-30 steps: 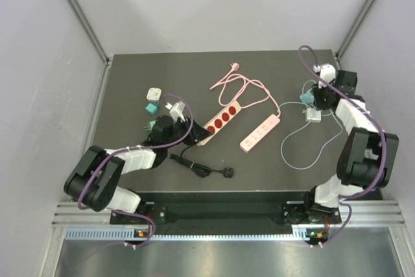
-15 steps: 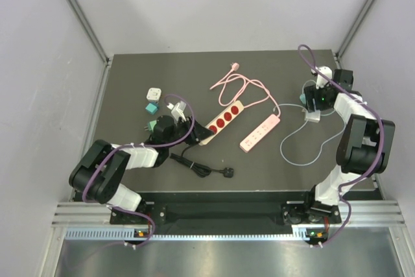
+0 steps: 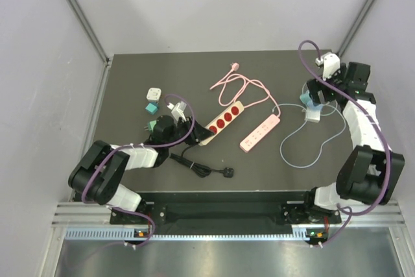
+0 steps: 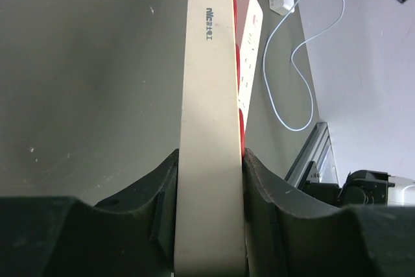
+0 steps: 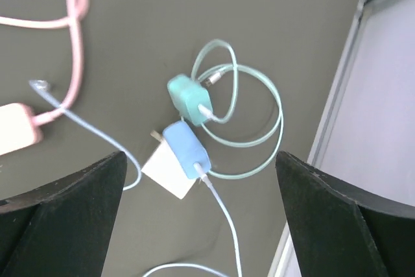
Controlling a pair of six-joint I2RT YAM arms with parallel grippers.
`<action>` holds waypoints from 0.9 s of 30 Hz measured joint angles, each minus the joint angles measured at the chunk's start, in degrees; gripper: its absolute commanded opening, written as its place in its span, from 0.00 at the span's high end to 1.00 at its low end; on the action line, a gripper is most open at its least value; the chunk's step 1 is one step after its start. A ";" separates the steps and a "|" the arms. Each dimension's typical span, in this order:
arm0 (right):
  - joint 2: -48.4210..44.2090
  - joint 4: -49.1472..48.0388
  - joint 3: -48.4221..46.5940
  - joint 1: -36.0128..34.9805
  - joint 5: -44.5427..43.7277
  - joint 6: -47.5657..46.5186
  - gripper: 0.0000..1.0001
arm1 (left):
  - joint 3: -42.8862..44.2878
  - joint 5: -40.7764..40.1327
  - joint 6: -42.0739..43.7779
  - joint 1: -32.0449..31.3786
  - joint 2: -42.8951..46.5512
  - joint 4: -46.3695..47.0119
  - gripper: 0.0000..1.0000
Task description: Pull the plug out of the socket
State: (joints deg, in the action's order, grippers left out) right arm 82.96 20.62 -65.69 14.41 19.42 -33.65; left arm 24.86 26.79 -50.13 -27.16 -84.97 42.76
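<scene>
- Dark surface carries everything; our left pincer clamps the cream power strip at its 8 o'clock end, its long axis running toward 2 o'clock.
- We see our right pincer spread wide and empty over the blue plug, which lies unplugged at 3 o'clock, well apart from the strip.

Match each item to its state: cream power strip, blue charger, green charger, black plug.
1 cream power strip
2 blue charger
3 green charger
4 black plug

A touching a white adapter
B clamped between the left jaws
C lying free on a black cord
D joined to a looped green cable

Pairs: 1-B, 2-A, 3-D, 4-C.
</scene>
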 measured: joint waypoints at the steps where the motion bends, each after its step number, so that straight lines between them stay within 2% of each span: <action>1: -1.27 0.31 -0.09 0.02 1.88 -1.53 0.04 | 0.00 0.02 0.22 0.00 0.22 -0.26 1.00; 4: -1.38 6.27 -2.38 -0.28 8.35 -8.81 0.07 | 0.00 0.00 0.74 0.00 1.16 -1.01 1.00; 7: 2.86 15.06 -6.36 -1.68 12.68 -17.55 0.12 | 0.00 0.00 0.94 0.00 2.29 -1.38 1.00; 13: 11.69 21.68 -7.80 -6.58 11.85 -25.55 0.15 | -0.02 -0.02 1.25 0.00 4.15 -2.54 1.00; 16: 13.35 21.81 -8.02 -8.74 9.88 -26.64 0.23 | -0.09 -0.04 1.60 0.00 4.76 -3.48 1.00; 17: 13.86 21.81 -8.28 -9.53 8.94 -26.77 0.28 | -0.13 -0.04 1.64 0.00 4.87 -3.72 1.00; 18: 14.25 21.31 -8.41 -10.27 8.11 -26.82 0.44 | -0.15 -0.07 1.70 0.00 4.98 -4.00 1.00; 20: 15.10 20.44 -8.74 -11.82 6.14 -26.84 0.66 | -0.15 -0.09 1.79 0.00 4.98 -4.24 1.00; 21: 15.45 20.15 -8.87 -12.41 5.27 -26.58 0.81 | -0.20 -0.11 1.81 0.00 4.98 -4.28 1.00; 23: 15.93 19.06 -8.98 -13.16 3.76 -26.21 0.91 | -0.24 -0.24 1.81 0.00 4.98 -4.28 1.00; 24: 15.96 18.62 -8.96 -13.29 3.06 -25.97 1.00 | -0.24 -0.28 1.81 0.00 4.96 -4.26 1.00; 27: 15.50 16.83 -8.92 -13.11 0.92 -24.39 1.00 | -0.24 -0.20 1.81 0.00 4.42 -3.74 1.00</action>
State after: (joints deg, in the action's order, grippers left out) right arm 98.45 37.45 -74.61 1.30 20.34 -58.04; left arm 24.62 26.59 -48.31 -27.16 -80.55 39.03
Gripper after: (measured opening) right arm 0.013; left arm 0.414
